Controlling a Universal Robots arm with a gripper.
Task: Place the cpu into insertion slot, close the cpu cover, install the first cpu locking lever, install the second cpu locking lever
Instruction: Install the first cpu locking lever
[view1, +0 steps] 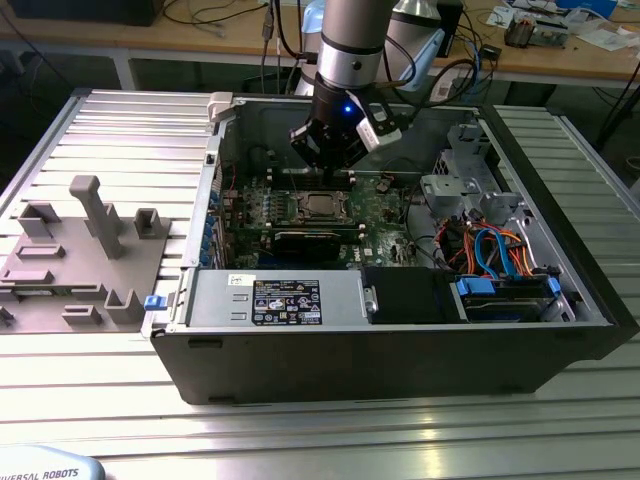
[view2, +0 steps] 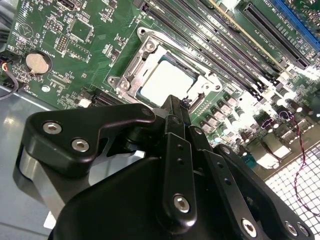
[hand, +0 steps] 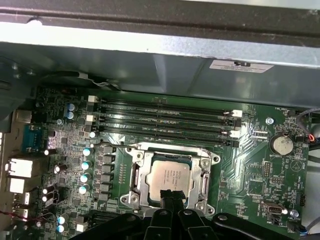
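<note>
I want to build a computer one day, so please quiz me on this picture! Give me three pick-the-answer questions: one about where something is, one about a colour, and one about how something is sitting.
1. Where is the cpu?
A. On the grey rack outside the case
B. In the insertion slot
C. Held up in the jaws

2. What colour is the circuit board?
A. Green
B. Red
C. White

3. How is the cpu cover sitting?
A. Standing straight up
B. Lying outside the case
C. Folded down flat around the cpu

Answers:
1. B, since both wrist views show the silvery chip lying in its socket.
2. A, since the board is green all around the socket.
3. C, since the metal frame lies flat with the chip showing through its window.
</note>
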